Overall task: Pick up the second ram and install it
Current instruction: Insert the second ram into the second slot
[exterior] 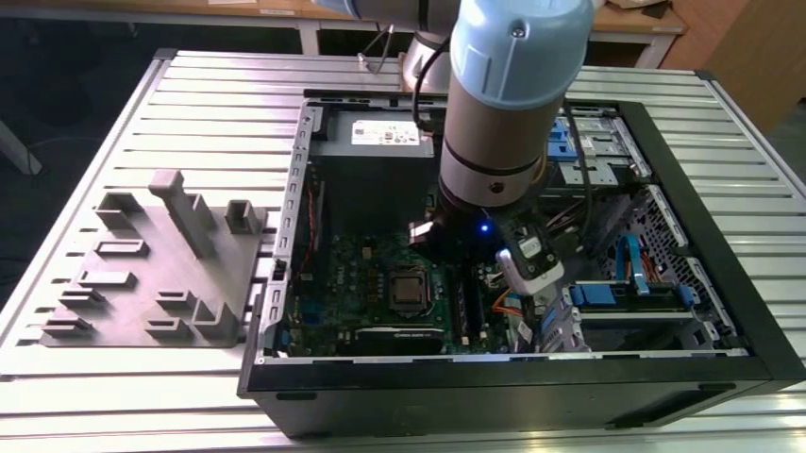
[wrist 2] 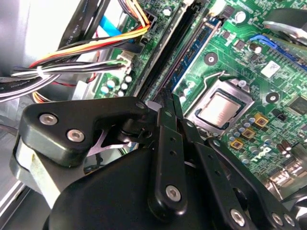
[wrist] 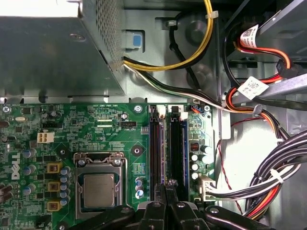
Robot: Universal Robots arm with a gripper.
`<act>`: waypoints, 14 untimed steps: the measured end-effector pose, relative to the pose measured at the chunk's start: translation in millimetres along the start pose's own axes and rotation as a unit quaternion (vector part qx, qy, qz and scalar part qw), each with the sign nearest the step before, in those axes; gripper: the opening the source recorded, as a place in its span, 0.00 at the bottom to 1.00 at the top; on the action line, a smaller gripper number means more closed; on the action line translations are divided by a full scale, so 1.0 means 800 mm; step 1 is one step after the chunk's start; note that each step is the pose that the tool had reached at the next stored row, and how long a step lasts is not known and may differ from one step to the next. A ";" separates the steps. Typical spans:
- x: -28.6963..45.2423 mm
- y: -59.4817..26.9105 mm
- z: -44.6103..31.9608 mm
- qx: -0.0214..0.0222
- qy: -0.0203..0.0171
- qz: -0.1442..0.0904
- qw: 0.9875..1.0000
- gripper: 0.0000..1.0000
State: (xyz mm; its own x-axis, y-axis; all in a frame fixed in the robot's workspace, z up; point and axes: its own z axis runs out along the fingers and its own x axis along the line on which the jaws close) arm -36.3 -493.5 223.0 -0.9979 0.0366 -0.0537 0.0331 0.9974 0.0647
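My gripper (wrist 2: 168, 98) is low inside the open computer case (exterior: 705, 311), over the green motherboard (wrist: 96, 124). Its two black fingers (wrist: 165, 191) are pressed together, with nothing showing between them. Their tips rest at the near end of the long memory slots (wrist: 156, 148), beside the processor socket (wrist: 98, 187). A dark thin strip stands in the slot running away from the tips, and I take it for the second ram (wrist: 174, 143), also seen in the second wrist view (wrist 2: 184, 48). In the exterior view the arm's body partly covers the gripper (exterior: 485, 247) and the slots.
Bundles of coloured and black cables (wrist: 268, 158) lie close beside the slots. The grey power supply box (wrist: 53, 52) stands past the board. A grey plastic holder (exterior: 151, 274) with upright slabs sits on the slatted table at the exterior view's left. Blue drive latches (exterior: 629, 264) line the case's other side.
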 end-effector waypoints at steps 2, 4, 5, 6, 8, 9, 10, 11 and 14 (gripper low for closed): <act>0.0000 0.000 0.0010 0.000 0.000 0.000 1.000 0.08; 0.0001 0.000 0.0022 0.000 0.000 0.000 1.000 0.08; 0.0001 0.000 0.0027 0.000 0.000 0.000 1.000 0.08; 0.0002 0.000 0.0030 0.000 0.000 0.001 1.000 0.08; 0.0002 0.000 0.0036 0.000 0.000 0.001 1.000 0.08; 0.0002 0.000 0.0039 0.000 0.000 0.001 1.000 0.08; 0.0002 0.000 0.0044 0.000 0.000 0.001 1.000 0.08; 0.0003 0.000 0.0050 0.000 0.000 0.001 1.000 0.08; 0.0003 0.000 0.0064 0.000 0.000 0.001 1.000 0.08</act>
State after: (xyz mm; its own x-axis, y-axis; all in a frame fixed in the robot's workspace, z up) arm -36.3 -493.5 217.9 -0.9978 0.0384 -0.0537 0.0349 0.9973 0.0646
